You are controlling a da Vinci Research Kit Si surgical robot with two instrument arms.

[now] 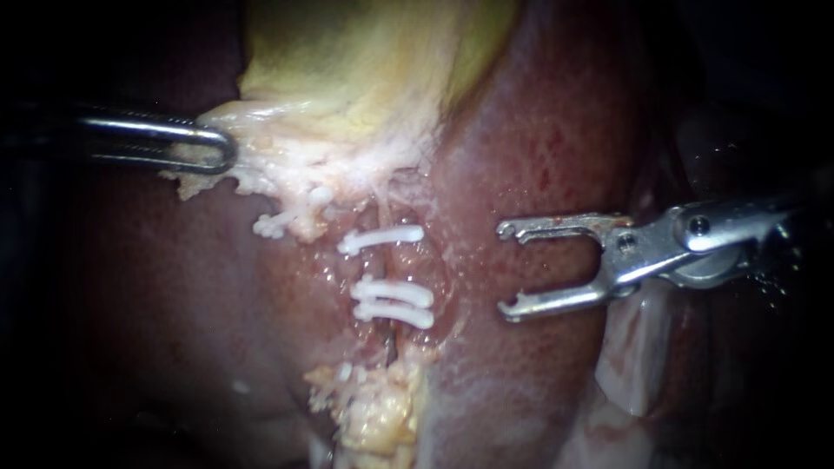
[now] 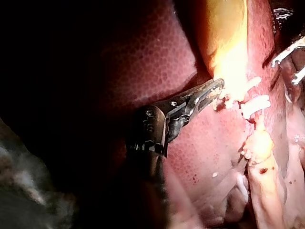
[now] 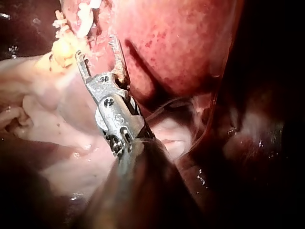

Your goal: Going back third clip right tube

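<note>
Our right instrument point(image 1: 506, 269) holds its jaws wide apart and empty, just beside three clips point(image 1: 393, 292) crossing the right tube point(image 1: 393, 263). Our left instrument point(image 1: 221, 148) clamps the gallbladder's point(image 1: 347, 87) lower edge.

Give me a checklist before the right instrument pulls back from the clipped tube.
1. Right instrument jaws open, holding nothing: ok.
2. Three clips sit across the right tube: ok.
3. Gap between the right jaws and the clips: ok.
4. Left instrument jaws shut on the gallbladder: ok.
5. Right jaws lifted off the liver: cannot tell.
</note>
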